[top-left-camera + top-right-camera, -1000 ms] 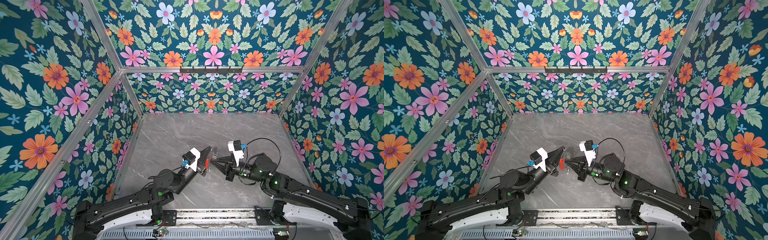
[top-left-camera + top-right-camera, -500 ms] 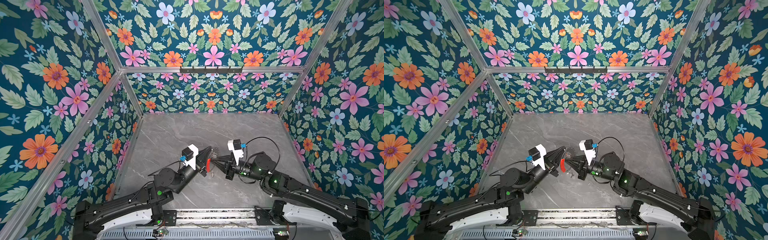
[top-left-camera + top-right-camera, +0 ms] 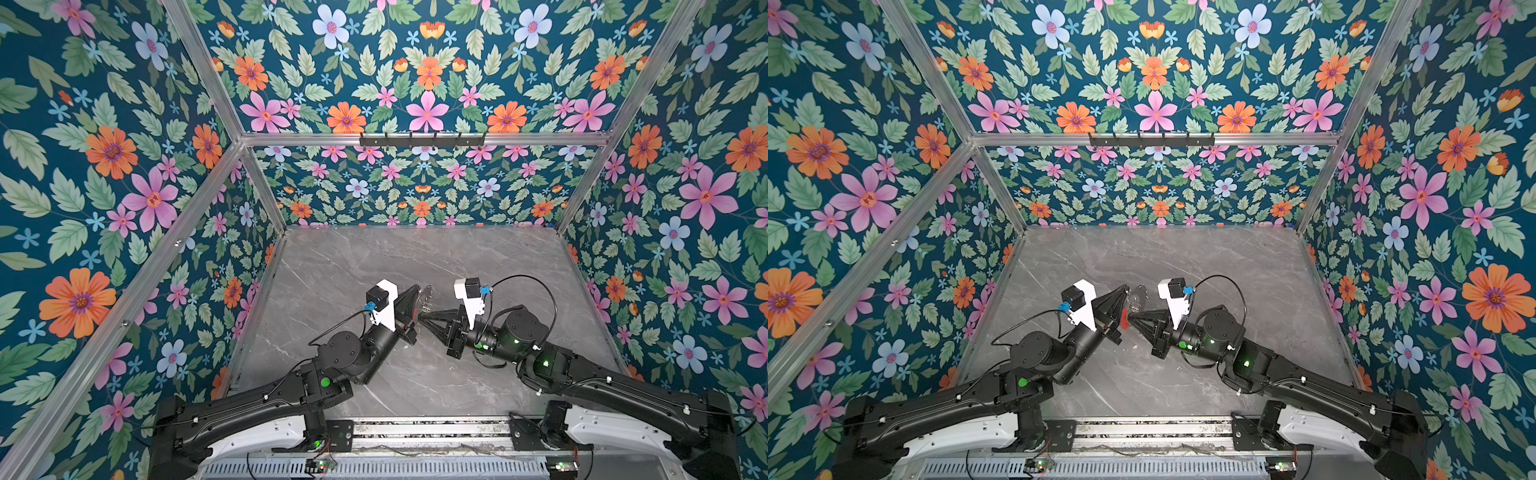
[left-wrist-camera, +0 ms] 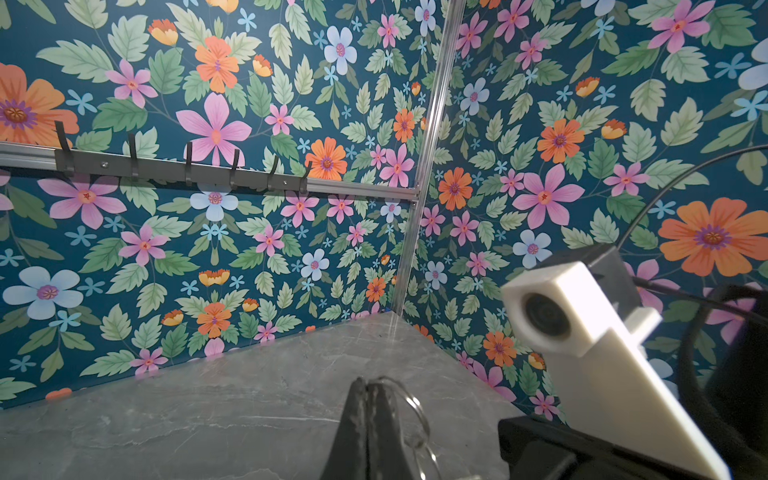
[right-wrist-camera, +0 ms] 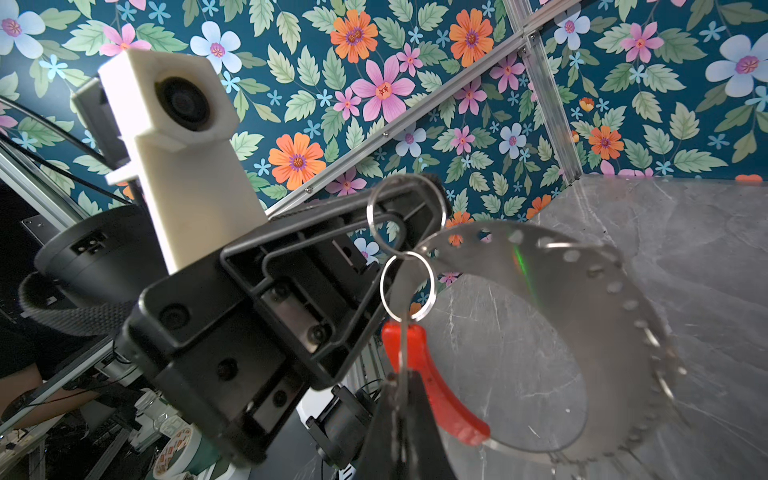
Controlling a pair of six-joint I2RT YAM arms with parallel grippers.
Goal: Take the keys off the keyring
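Observation:
Both grippers meet above the middle of the table, holding the keyring between them. In the right wrist view the keyring's wide silvery hoop (image 5: 590,286) carries a red sleeve (image 5: 432,386) and two small wire rings (image 5: 406,216). My left gripper (image 5: 417,185) is shut on the upper small ring; in its own wrist view the gripper (image 4: 368,384) pinches that thin wire (image 4: 417,411). A thin silvery key (image 5: 402,299) hangs from the lower ring, and my right gripper (image 5: 401,378) is shut on it. In both top views the left gripper (image 3: 415,289) sits just above the right gripper (image 3: 422,318). A top view shows the sleeve (image 3: 1124,318).
The grey marble table (image 3: 457,257) is walled by floral panels on three sides. A dark hook rail (image 3: 422,139) runs along the back wall. The right arm's white camera mount (image 4: 582,324) stands close beside the left gripper. Tape rolls (image 5: 174,453) lie outside the enclosure.
The left gripper has shifted and turned only a little beside the right gripper, still gripping the ring. The right gripper has barely moved.

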